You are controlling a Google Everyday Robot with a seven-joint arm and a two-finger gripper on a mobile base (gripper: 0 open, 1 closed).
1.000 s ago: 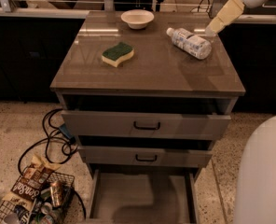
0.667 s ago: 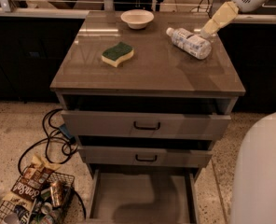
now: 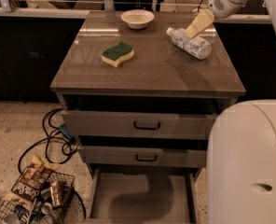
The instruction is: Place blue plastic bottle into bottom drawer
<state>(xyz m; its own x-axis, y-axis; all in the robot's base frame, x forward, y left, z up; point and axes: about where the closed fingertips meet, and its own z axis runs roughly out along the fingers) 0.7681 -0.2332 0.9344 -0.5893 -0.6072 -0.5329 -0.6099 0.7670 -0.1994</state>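
Cabinet top (image 3: 152, 76), brown and glossy, seen from above and in front, bearing three loose items. White bowl (image 3: 137, 18) at back centre, upright. Green-and-yellow sponge (image 3: 118, 54) left of centre, well apart from bowl and bottle. Blue plastic bottle (image 3: 191, 43) lying on its side near back right corner, white cap toward bowl, base toward right edge. Gripper (image 3: 192, 31) reaching down from upper right on white arm, tan tip at or just above bottle's upper side near cap end; contact uncertain, and open or closed state not discernible from this angle. Path between gripper and bottle unobstructed; bowl the nearest neighbour, near the cap but apart from it.

Below the top, three grey drawers. Top drawer (image 3: 105, 124) and middle drawer (image 3: 110, 157), each with dark handle, slightly open, interiors in shadow, contents not visible. Bottom drawer (image 3: 128, 190) standing out farthest, flat grey floor exposed, crossed by a dark shadow through the middle. Bottle well apart from it, up on the cabinet top.

Large rounded white robot body (image 3: 247, 162) in right foreground, hiding right ends of the lower drawers. On speckled floor at left, black cables (image 3: 51, 139) looping beside cabinet. Wire basket (image 3: 7, 211) in lower left corner, holding cans (image 3: 56, 192), with snack bag (image 3: 26, 183) lying over its rim.
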